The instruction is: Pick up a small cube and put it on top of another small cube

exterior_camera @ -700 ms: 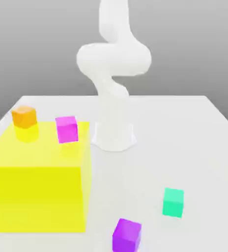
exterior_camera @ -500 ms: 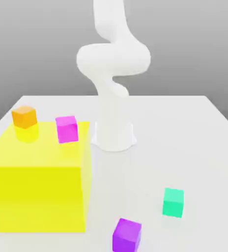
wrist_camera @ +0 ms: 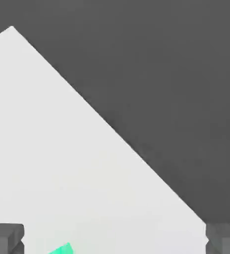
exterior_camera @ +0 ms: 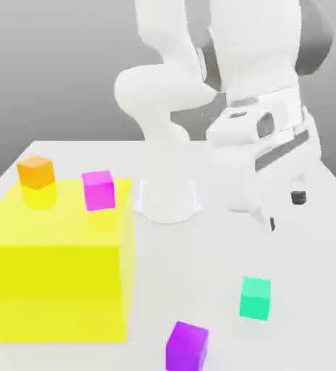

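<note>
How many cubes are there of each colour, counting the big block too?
Orange cube: 1
Magenta cube: 1
Mint-green cube: 1
Purple cube: 1
Big yellow block: 1
Total: 5

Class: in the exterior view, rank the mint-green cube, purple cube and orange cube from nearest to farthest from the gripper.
From the gripper:
1. Small mint-green cube, on the table below it.
2. Purple cube, by the front edge.
3. Orange cube, atop the big yellow block, far left.
</note>
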`<action>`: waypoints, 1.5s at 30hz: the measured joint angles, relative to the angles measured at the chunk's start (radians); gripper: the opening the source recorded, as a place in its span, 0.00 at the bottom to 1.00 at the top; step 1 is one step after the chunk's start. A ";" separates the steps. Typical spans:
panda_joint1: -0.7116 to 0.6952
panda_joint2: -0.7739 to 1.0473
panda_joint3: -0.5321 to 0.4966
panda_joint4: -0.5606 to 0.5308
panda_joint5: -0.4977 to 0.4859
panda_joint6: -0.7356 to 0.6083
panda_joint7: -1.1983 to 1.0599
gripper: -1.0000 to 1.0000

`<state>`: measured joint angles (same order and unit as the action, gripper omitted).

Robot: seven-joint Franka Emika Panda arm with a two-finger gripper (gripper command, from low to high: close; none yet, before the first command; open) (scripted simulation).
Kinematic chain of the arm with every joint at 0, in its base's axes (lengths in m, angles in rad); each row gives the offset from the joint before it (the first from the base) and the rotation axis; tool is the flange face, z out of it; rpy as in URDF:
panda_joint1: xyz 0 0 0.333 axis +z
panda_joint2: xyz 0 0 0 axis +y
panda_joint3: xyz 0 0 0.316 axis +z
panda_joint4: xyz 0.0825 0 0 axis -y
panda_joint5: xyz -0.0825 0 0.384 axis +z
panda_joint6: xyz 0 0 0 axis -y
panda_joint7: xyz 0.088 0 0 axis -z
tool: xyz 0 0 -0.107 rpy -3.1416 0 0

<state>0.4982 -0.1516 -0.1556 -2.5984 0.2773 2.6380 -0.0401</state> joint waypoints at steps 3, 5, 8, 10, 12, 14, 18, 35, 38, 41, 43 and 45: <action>0.028 0.073 0.017 -0.040 -0.017 0.049 -0.069 0.50; 0.047 0.118 0.026 -0.067 -0.047 0.083 -0.102 0.50; 0.071 0.179 0.027 -0.109 -0.132 0.135 -0.122 0.50; 0.080 0.216 0.016 -0.132 -0.207 0.169 -0.117 0.50; 0.082 0.252 0.013 -0.133 -0.228 0.201 -0.120 0.50; 0.080 0.290 0.018 -0.127 -0.223 0.234 -0.129 0.50; 0.059 0.374 0.046 -0.112 -0.190 0.303 -0.155 0.50; 0.056 0.343 0.045 -0.117 -0.214 0.276 -0.138 0.00; 0.061 0.282 0.035 -0.130 -0.238 0.225 -0.119 0.00; 0.058 0.240 0.028 -0.124 -0.249 0.169 -0.107 0.00; 0.023 0.215 0.015 -0.090 -0.212 0.098 -0.182 0.00; -0.023 0.180 -0.002 -0.057 -0.174 0.014 -0.283 0.00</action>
<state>0.4756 0.0285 -0.1579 -2.6550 0.1028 2.6520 -0.3236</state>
